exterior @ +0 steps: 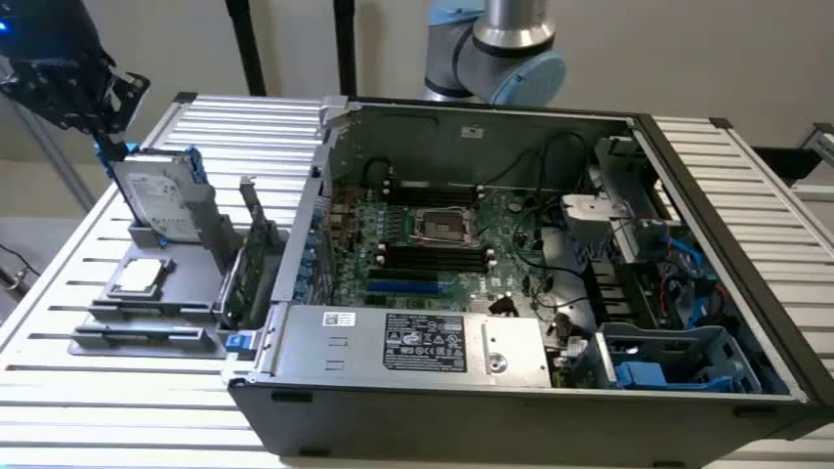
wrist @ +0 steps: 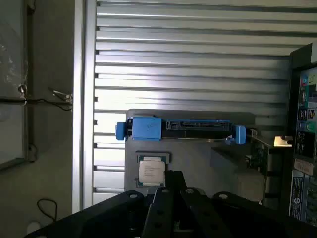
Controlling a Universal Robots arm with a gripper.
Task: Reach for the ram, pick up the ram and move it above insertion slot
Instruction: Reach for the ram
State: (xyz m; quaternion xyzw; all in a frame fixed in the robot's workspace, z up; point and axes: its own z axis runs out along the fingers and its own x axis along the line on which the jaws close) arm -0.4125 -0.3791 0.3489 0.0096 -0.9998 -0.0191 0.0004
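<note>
No legible text (label unreadable)

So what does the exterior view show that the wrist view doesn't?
The exterior view takes in the inside of the computer case: the motherboard, the power supply, and the arm's joint behind. The wrist view looks straight down past the shut fingers at the hard drive and its top edge. Both share the slatted table, that drive in its blue frame and the processor beside it.

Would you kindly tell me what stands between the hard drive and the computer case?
A green expansion card stands upright between the hard drive and the case, as the exterior view shows.
</note>
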